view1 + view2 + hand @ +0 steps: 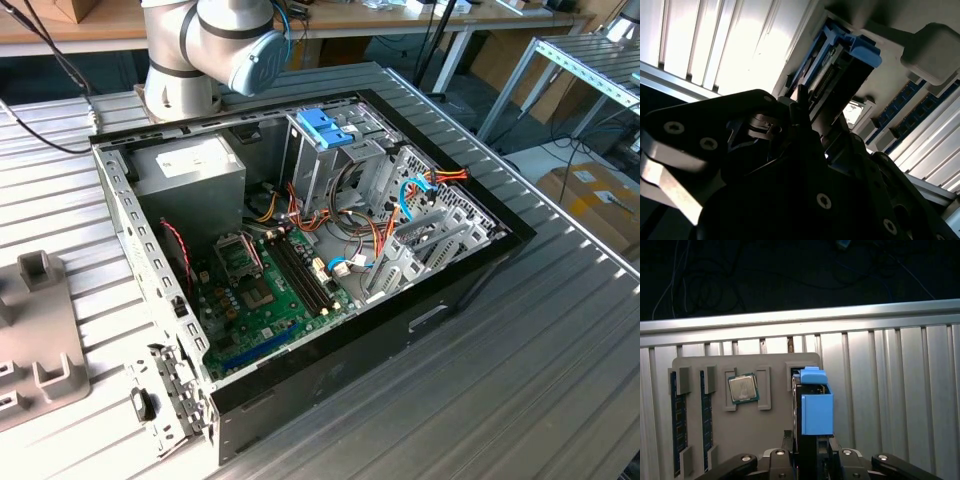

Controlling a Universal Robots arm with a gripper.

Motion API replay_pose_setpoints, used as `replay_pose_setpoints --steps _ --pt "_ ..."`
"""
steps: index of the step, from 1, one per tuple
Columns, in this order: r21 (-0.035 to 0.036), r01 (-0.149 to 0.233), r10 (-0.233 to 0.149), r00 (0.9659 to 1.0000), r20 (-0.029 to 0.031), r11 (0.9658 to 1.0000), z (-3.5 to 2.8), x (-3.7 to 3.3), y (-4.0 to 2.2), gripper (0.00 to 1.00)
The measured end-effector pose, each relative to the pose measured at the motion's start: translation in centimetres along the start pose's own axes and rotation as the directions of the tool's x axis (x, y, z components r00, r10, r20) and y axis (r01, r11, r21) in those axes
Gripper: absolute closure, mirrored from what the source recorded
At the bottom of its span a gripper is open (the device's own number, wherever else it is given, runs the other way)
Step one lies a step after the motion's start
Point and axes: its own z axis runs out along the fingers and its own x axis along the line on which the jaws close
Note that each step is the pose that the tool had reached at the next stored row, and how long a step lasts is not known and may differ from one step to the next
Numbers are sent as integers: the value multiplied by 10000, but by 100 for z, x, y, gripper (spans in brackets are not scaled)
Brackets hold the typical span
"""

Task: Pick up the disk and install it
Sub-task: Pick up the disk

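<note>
One disk gripped at the grey tray; none of the install is done.
From the exterior view's left come the tray's edge, then the open computer case with its power-supply box, then the drive cage under a blue latch. In the first wrist view the gripper has its jaws closed against both flat sides of the disk. The disk stands on edge at the tray's slot, beside a processor chip. I judge the pickup begun, with carry and insertion left. Cables crowd the cage's near side, and bare slatted table lies open to the right.
</note>
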Motion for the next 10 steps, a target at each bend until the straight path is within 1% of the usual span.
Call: replay_pose_setpoints --steps 4,9,10 --pt "2 0 0 10000 1 10000 -53 -1 1 65" --pt "2 0 0 10000 1 10000 -143 -3 3 65" --pt "2 1 -1 10000 1 10000 -171 -3 3 65"
